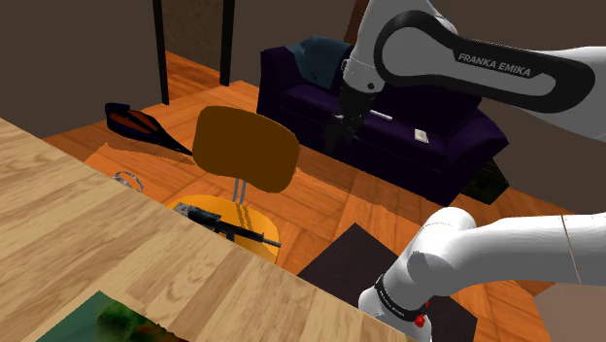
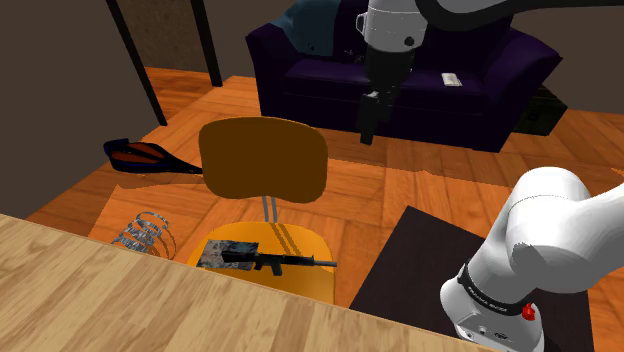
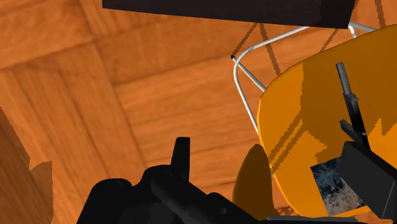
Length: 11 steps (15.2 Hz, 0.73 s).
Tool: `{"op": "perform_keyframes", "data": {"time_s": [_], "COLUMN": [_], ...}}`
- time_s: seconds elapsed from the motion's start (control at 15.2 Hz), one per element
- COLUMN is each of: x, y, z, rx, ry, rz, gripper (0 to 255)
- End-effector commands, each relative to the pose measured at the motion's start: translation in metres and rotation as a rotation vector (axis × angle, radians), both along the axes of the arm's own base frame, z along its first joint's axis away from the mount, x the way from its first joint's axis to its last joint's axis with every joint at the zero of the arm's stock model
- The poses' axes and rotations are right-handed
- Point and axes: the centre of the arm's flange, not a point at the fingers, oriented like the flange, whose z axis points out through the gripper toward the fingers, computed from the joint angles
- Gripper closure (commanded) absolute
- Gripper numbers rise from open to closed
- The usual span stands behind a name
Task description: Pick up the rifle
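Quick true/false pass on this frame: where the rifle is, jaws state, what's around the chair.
1. The rifle lies on the orange chair seat. True.
2. The gripper is shut on the rifle. False: it hangs high above the floor, apart from the rifle, jaws open and holding nothing.
3. A dark purple sofa stands beyond the chair. True.
4. The rifle stands upright against the chair's backrest. False: it lies flat across the seat.

rifle [image 2: 275, 261] black | chair seat [image 2: 305, 281] orange | sofa [image 2: 310, 90] dark purple | floor [image 2: 420, 190] orange wood-grain
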Motion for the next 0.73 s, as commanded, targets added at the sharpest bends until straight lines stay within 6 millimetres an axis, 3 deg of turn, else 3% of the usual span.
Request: {"op": "perform_keyframes", "data": {"time_s": [0.0, 0.66], "x": [0.0, 0.053], "y": [0.0, 0.081], "z": [0.0, -0.089], "rx": [0.0, 0.007], "ry": [0.0, 0.018], "rz": [0.0, 0.178], "gripper": [0, 0]}}
